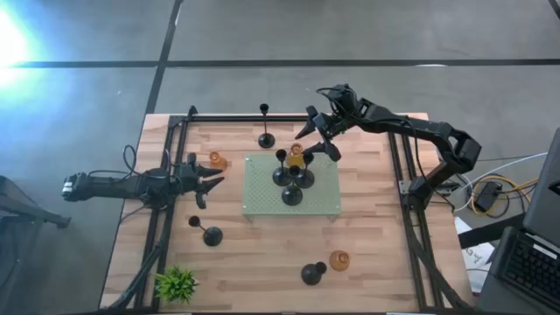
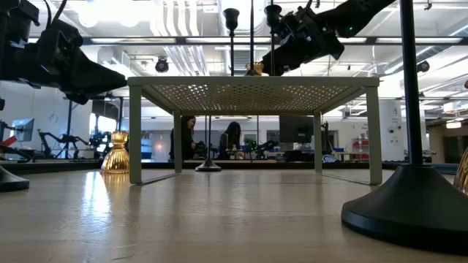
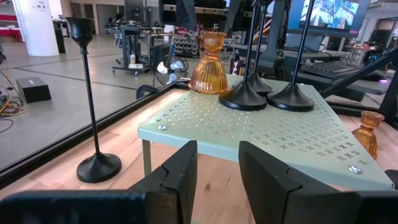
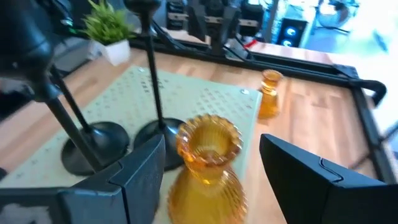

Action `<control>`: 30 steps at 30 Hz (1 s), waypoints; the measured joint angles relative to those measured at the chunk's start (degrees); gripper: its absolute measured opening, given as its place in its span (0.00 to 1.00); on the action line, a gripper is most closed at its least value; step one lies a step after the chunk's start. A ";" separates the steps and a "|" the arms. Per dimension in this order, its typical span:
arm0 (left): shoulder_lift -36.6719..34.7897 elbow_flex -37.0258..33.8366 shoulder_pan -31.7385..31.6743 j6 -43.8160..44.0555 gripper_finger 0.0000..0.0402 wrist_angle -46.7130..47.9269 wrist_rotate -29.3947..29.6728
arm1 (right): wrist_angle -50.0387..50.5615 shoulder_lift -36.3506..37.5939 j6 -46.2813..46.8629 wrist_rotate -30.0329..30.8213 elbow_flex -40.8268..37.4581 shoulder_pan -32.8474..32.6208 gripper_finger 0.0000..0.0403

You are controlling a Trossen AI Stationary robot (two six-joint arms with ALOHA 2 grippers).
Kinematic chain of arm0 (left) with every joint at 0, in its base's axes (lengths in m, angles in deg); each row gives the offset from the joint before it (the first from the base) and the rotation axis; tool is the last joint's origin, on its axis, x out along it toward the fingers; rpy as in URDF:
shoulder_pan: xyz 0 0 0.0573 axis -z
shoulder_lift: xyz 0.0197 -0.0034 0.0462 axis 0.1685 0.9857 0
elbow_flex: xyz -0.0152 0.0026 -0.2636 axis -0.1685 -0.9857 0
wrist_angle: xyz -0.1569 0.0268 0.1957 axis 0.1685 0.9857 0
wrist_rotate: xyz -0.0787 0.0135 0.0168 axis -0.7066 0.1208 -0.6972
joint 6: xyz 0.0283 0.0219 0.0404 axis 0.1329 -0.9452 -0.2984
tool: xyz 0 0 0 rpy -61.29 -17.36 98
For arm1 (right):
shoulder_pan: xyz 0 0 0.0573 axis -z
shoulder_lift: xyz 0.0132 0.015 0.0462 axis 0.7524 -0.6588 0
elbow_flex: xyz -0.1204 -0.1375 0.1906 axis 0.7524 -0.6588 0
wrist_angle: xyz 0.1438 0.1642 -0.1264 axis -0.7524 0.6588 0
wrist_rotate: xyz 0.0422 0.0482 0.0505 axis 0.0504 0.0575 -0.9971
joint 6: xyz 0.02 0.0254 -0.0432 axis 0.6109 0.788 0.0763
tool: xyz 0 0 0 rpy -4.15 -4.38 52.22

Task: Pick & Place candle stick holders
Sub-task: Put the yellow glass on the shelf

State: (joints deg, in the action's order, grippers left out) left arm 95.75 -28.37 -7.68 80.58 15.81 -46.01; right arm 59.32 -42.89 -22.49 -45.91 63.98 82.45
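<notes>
Between the right gripper's (image 4: 211,168) widely parted fingers stands an amber holder (image 4: 205,165), resting on the pale green raised stand near its far edge, with neither finger touching the glass. Judge this as a placement just released. Three black holders (image 1: 291,179) crowd the same stand just beside it, their thin stems rising close to your right arm; note that a sideways withdrawal could catch a stem or clip the amber piece and topple either, so a straight lift looks safer. Your left gripper (image 3: 217,177) waits low at the table's left side, fingers partly parted and holding nothing, pointed toward the stand. Other pieces are off the stand: a second amber holder (image 1: 216,160) near the left gripper, a tall black holder (image 1: 265,137) by the far rail, another black one (image 1: 211,234) toward the near left, and a black-and-amber pair (image 1: 325,267) at the near right. A small plant (image 1: 176,283) occupies the near left corner.
</notes>
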 joint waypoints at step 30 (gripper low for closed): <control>0.02 0.00 -0.01 0.00 0.30 0.01 0.00 | 32.05 32.96 22.45 15.07 -10.55 -1.44 0.45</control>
State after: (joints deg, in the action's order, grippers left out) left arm 95.76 -28.37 -7.69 80.58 15.82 -46.01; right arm 91.36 -9.93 -0.04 -30.84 53.43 81.01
